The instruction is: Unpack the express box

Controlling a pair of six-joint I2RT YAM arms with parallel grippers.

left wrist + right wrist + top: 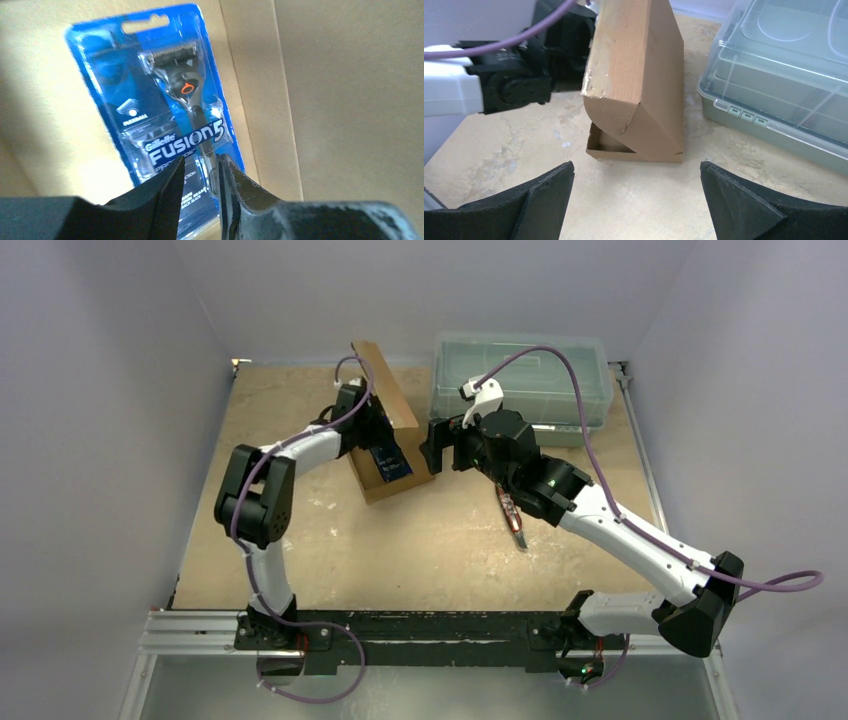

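Reaching into the express box, which sits lid-up near the plastic bin, your left gripper is nearly closed over the razor pack, grip not discernible, right gripper spread idle; a shallow hold could slip or drag the unbraced box.

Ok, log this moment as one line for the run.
express box: lid raised | left gripper: inside box, jaws narrow at razor pack, grip unclear | right gripper: open, empty, facing box
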